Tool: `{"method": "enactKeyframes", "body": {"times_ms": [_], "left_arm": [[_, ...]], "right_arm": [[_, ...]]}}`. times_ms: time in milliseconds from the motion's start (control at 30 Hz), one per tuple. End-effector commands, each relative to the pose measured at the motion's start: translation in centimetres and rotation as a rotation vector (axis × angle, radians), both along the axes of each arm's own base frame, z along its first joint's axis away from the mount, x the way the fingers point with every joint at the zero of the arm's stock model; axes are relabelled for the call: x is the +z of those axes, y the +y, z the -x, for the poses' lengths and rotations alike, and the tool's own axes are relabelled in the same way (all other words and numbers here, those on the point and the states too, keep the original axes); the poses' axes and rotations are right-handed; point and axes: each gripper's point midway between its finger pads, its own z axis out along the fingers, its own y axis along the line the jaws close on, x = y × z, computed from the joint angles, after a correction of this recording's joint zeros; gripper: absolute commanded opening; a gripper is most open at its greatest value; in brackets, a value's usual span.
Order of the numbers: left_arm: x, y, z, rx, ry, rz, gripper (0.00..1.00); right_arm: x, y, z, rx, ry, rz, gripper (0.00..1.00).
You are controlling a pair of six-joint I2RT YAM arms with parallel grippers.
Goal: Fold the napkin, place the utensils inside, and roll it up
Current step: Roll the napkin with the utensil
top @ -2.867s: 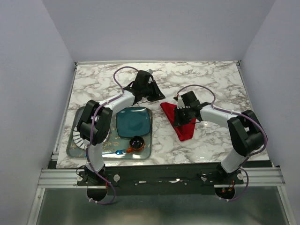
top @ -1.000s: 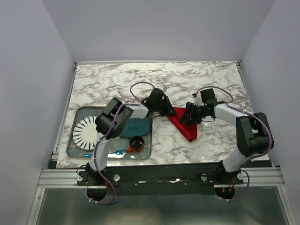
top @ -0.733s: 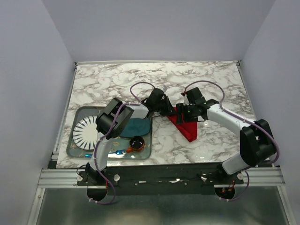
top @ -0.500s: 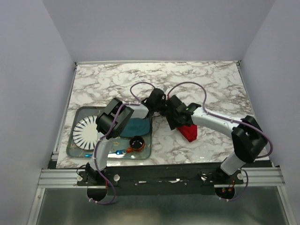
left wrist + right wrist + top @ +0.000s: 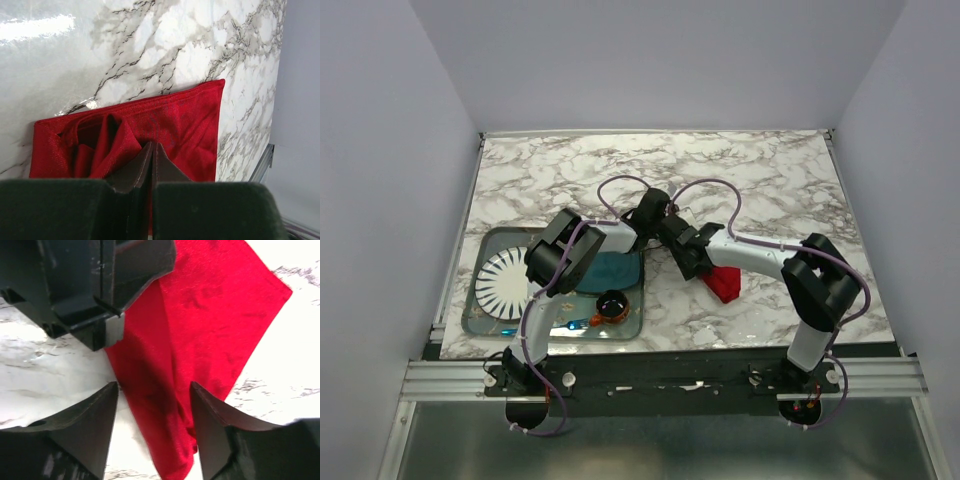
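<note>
Lying bunched on the marble counter (image 5: 75, 45): red napkin (image 5: 175, 115). Left gripper (image 5: 151, 147): jaws closed, apparently pinching a raised fold. Right gripper (image 5: 152, 392): jaws spread wide astride the cloth, holding nothing.

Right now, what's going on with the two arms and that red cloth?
Both arms are working the napkin on the marble table, right of the tray. The left gripper has its jaws shut on a bunched-up edge of the cloth. The right gripper hovers just over it with jaws open, astride a fold. The napkin lies partly folded, not yet rolled.
</note>
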Motion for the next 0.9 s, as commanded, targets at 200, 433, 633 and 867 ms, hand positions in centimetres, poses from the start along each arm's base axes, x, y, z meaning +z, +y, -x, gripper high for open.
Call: {"method": "enactKeyframes", "body": {"times_ms": [200, 433, 633, 867], "left_arm": [[-8.4, 4.5, 3.9, 0.005, 0.186, -0.235, 0.11], [-6.1, 4.3, 3.0, 0.003, 0.133, -0.228, 0.12], [-0.2, 3.5, 0.8, -0.014, 0.017, -0.213, 0.30], [6.9, 3.0, -1.4, -0.003, -0.097, -0.179, 0.41]], "right_arm": [[-2.3, -0.6, 1.3, -0.104, 0.100, -0.204, 0.49], [-3.1, -0.6, 1.8, -0.106, 0.162, -0.342, 0.27], [-3.4, -0.3, 2.5, -0.115, 0.238, -0.536, 0.24], [-4.5, 0.2, 3.8, -0.155, 0.370, -0.836, 0.22]]}}
